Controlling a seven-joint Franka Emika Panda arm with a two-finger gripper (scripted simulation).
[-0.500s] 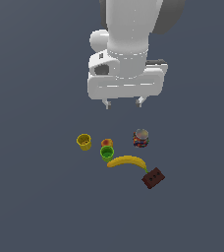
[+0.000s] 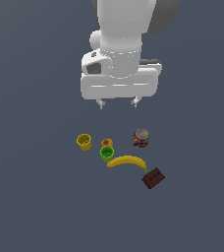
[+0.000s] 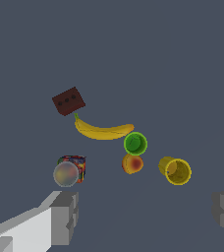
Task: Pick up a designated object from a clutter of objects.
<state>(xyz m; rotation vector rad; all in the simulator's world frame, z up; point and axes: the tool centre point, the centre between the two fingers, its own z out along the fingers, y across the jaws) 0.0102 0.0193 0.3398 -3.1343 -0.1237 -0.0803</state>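
Note:
The long curved yellow banana [image 2: 127,161] lies on the grey floor among the clutter; it also shows in the wrist view [image 3: 103,131]. Around it are a green cup [image 2: 107,153], a yellow cup [image 2: 84,141], an orange-red peach-like fruit [image 2: 106,143], a multicoloured can with a silver lid [image 2: 141,138] and a dark red-brown block with holes [image 2: 153,177]. My gripper [image 2: 118,103] is open and empty, high above the items and behind them in the exterior view. Its fingers [image 3: 65,216] frame the wrist view.
The green cup [image 3: 135,143] touches or nearly touches one end of the banana. The block [image 3: 68,101] sits by the banana's stem end. The can [image 3: 70,170], fruit [image 3: 132,164] and yellow cup [image 3: 176,171] lie on the gripper's side of the banana.
The arm appears slightly shifted; the objects lie as before.

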